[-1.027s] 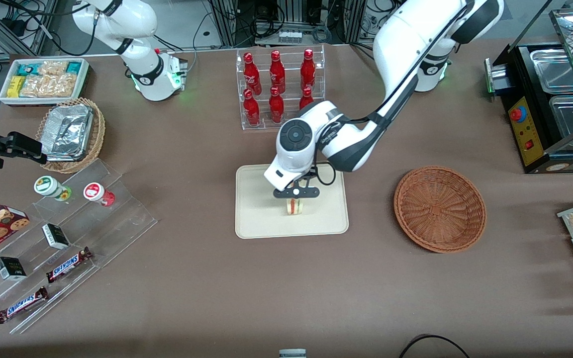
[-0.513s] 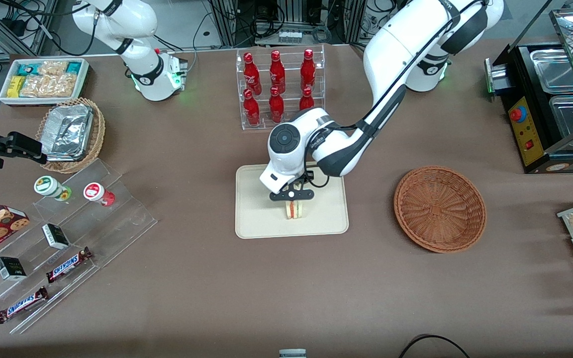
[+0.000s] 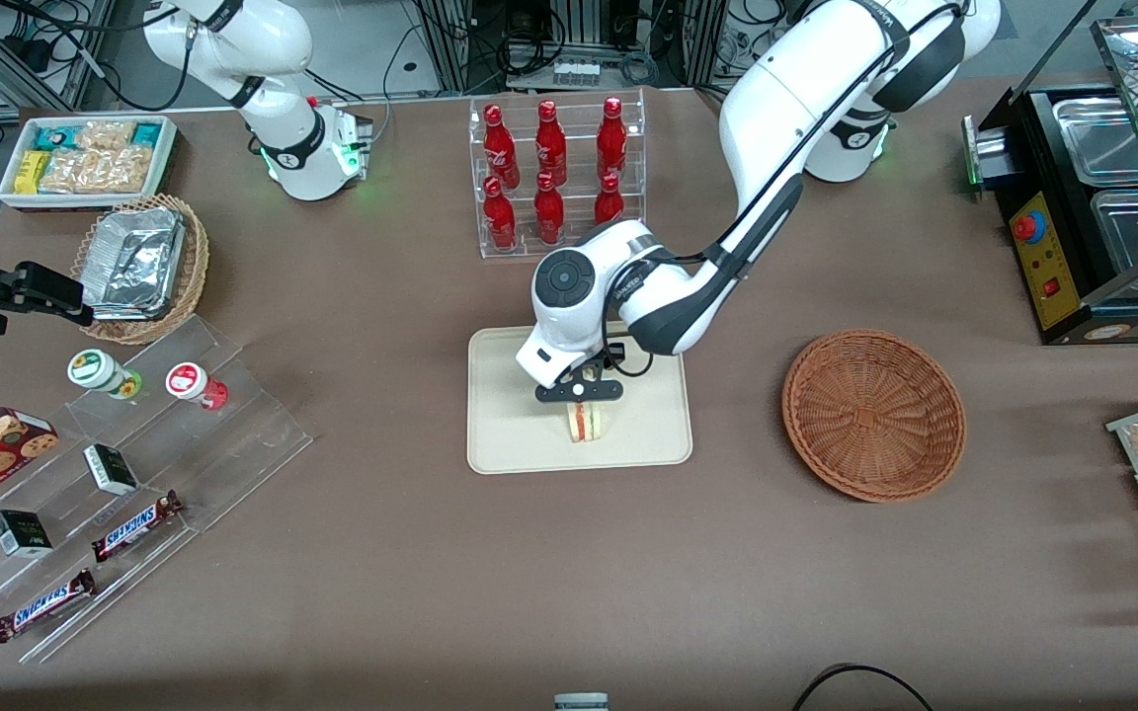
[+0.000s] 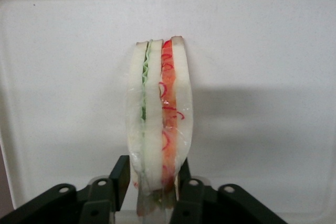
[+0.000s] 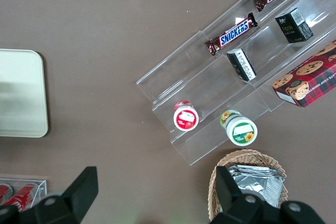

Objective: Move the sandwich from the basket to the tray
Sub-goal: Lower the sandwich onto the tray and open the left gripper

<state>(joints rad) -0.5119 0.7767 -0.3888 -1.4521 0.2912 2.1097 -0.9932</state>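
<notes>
The sandwich (image 3: 584, 423) (image 4: 160, 108), a white bread wedge with red, orange and green layers, stands on edge on the cream-beige tray (image 3: 510, 420) (image 4: 262, 51). It sits in the part of the tray nearer the front camera. My gripper (image 3: 581, 395) (image 4: 152, 169) hangs straight above it and is shut on the sandwich, one black finger pressed against each bread face. The reddish-brown woven basket (image 3: 873, 415) sits beside the tray toward the working arm's end, with nothing in it. A corner of the tray (image 5: 21, 93) also shows in the right wrist view.
A clear rack of red bottles (image 3: 554, 178) stands farther from the camera than the tray. Stepped acrylic shelves with snacks (image 3: 134, 464), a lighter basket holding foil (image 3: 139, 265) and a white snack bin (image 3: 85, 158) lie toward the parked arm's end. A black food warmer (image 3: 1102, 197) stands at the working arm's end.
The gripper has come down with the sandwich; the sandwich now sits on the tray. The grip has not changed.
</notes>
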